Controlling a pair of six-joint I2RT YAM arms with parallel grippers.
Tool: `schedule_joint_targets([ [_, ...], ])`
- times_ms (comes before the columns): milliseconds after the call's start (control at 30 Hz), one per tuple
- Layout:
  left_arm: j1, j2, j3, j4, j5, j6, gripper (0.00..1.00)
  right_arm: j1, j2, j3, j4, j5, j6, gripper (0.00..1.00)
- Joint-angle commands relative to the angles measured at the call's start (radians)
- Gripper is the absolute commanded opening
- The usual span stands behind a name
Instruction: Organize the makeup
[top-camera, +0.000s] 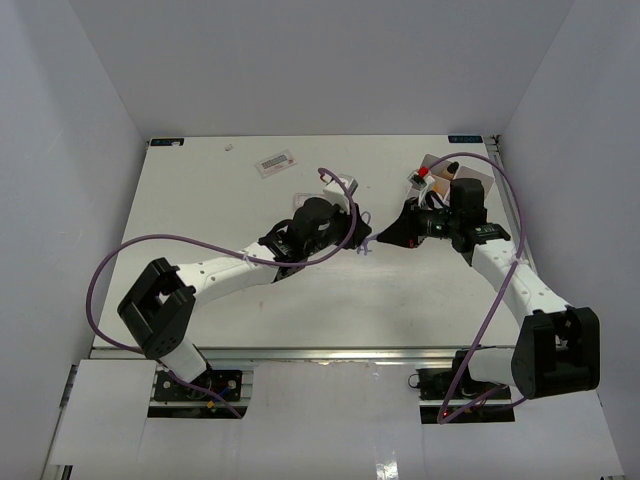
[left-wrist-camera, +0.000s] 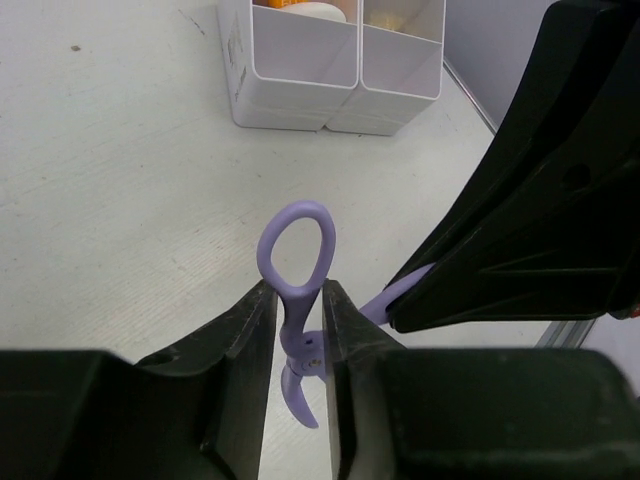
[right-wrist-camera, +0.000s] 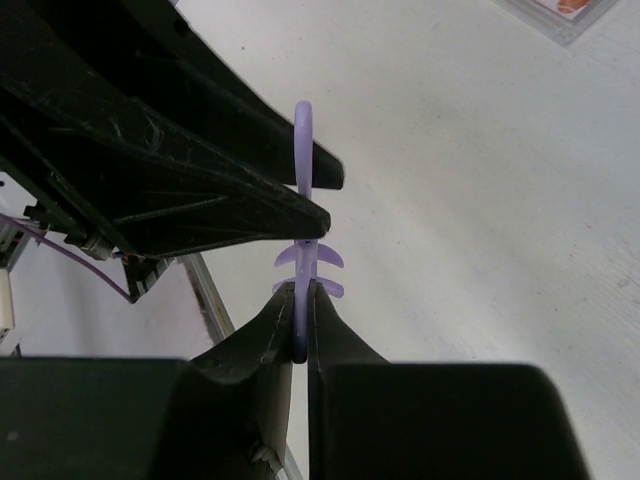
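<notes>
A purple eyelash curler (top-camera: 366, 243) hangs between my two grippers above the table's middle. My left gripper (left-wrist-camera: 298, 320) is opening around the stem below one finger loop (left-wrist-camera: 296, 248) of the curler. My right gripper (right-wrist-camera: 303, 300) is shut on the curler's other handle (right-wrist-camera: 304, 262), its fingers (left-wrist-camera: 520, 220) crossing the left wrist view. The grippers (top-camera: 358, 236) (top-camera: 388, 238) nearly touch tip to tip. The white compartment tray (left-wrist-camera: 300, 90) stands behind with a cream and orange item (left-wrist-camera: 312, 10) in it. A red cable plug shows on the right wrist's camera in the top view.
A flat clear packet (top-camera: 275, 162) lies at the back of the table, and a small white bit (top-camera: 229, 147) lies near the back edge. Another packet (right-wrist-camera: 560, 12) shows in the right wrist view's corner. A small white box (top-camera: 342, 186) sits behind the left wrist. Purple cables loop over both arms.
</notes>
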Motion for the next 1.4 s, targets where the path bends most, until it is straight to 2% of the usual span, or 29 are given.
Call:
schedule_joint_targets([
  [0,-0.004,-0.010,0.033,0.040,0.004,-0.005,0.42,-0.002,-0.012,0.012,0.040,-0.085,-0.020,0.08],
  [267,-0.004,-0.052,0.030,0.037,-0.014,0.012,0.80,-0.046,-0.032,0.015,-0.004,-0.063,-0.112,0.08],
  [333,-0.004,-0.079,0.030,0.024,-0.047,0.030,0.87,-0.063,-0.031,0.024,-0.051,-0.049,-0.177,0.08],
  [400,-0.004,-0.103,0.029,0.014,-0.071,0.045,0.90,-0.077,-0.028,0.038,-0.094,-0.038,-0.226,0.08],
  [600,-0.006,-0.195,0.017,-0.026,-0.111,0.089,0.94,-0.159,-0.037,0.069,-0.213,0.019,-0.363,0.08],
  [667,-0.004,-0.239,-0.012,-0.048,-0.111,0.097,0.94,-0.199,-0.055,0.103,-0.254,0.065,-0.456,0.08],
  [833,-0.003,-0.367,-0.143,-0.091,-0.102,0.107,0.94,-0.315,-0.077,0.158,-0.344,0.224,-0.673,0.08],
  [967,-0.001,-0.450,-0.261,-0.115,-0.092,0.090,0.94,-0.348,-0.033,0.233,-0.404,0.303,-0.792,0.08],
  [1133,0.000,-0.549,-0.378,-0.142,-0.086,0.056,0.95,-0.368,0.061,0.301,-0.415,0.370,-0.864,0.08],
  [1367,0.003,-0.641,-0.462,-0.166,-0.100,0.035,0.95,-0.394,0.157,0.349,-0.414,0.409,-0.913,0.08],
])
